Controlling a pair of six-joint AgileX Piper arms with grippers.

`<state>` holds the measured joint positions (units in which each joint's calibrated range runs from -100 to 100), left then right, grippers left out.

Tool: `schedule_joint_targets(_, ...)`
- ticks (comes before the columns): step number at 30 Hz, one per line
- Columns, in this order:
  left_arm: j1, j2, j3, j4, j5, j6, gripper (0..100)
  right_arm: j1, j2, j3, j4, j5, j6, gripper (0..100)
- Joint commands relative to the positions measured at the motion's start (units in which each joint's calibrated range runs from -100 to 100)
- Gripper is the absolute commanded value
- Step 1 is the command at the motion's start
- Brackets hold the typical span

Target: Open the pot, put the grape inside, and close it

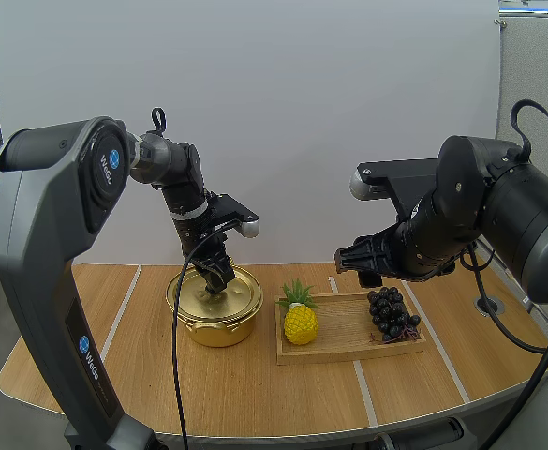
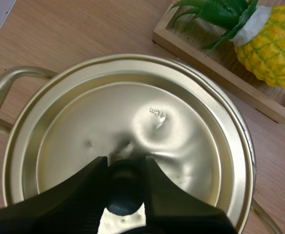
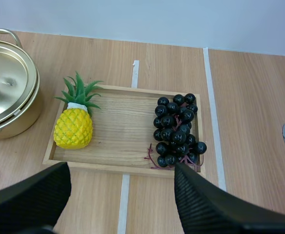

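A golden pot [image 1: 215, 323] stands left of centre on the table with its lid [image 2: 132, 122] seated on it. My left gripper [image 1: 220, 277] reaches down onto the lid, and its fingers [image 2: 91, 187] pinch the dark knob [image 2: 125, 195] at the lid's middle. A bunch of dark grapes [image 1: 392, 313] lies at the right end of a wooden tray [image 1: 348, 349]. My right gripper [image 1: 356, 260] hovers above the tray, open, fingers wide apart with nothing between them. From its wrist view the grapes [image 3: 176, 130] lie on the tray [image 3: 123, 122] below the right gripper [image 3: 122, 170].
A yellow toy pineapple [image 1: 300, 319] with green leaves stands at the tray's left end, close to the pot's right side. Pale tape lines [image 1: 122, 309] cross the wooden tabletop. A white wall stands behind the table.
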<state>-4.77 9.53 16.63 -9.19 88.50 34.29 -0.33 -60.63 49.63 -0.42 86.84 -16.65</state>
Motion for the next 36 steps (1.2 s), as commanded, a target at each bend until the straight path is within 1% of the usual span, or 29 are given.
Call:
schedule_joint_targets(1,-0.18,-1.42,-0.69,0.32,2.31,-0.3,0,-0.18,-0.25,-0.56,-0.35,-0.96,-0.19,100)
schedule_joint_targets(7,-0.18,-5.98,-3.63,0.32,4.01,-2.34,0,-0.18,-0.25,-0.56,-0.35,-0.96,-0.19,100)
schedule_joint_targets(15,-0.18,-15.62,-5.94,0.32,-0.48,-5.75,0,-0.18,-0.25,-0.56,-0.35,-0.96,-0.19,100)
schedule_joint_targets(24,-0.11,-29.85,-6.0,0.55,-17.05,-10.4,0,-0.18,-0.25,-0.56,-0.35,-0.96,-0.19,100)
schedule_joint_targets(31,-0.11,-43.15,-6.0,3.66,-35.61,-15.82,0,-0.18,-0.25,-0.56,-0.35,-2.14,-0.19,100)
schedule_joint_targets(36,-0.11,-49.43,-6.0,4.04,-47.48,-18.17,0,-0.18,-0.25,-0.56,-0.35,-4.35,-0.19,100)
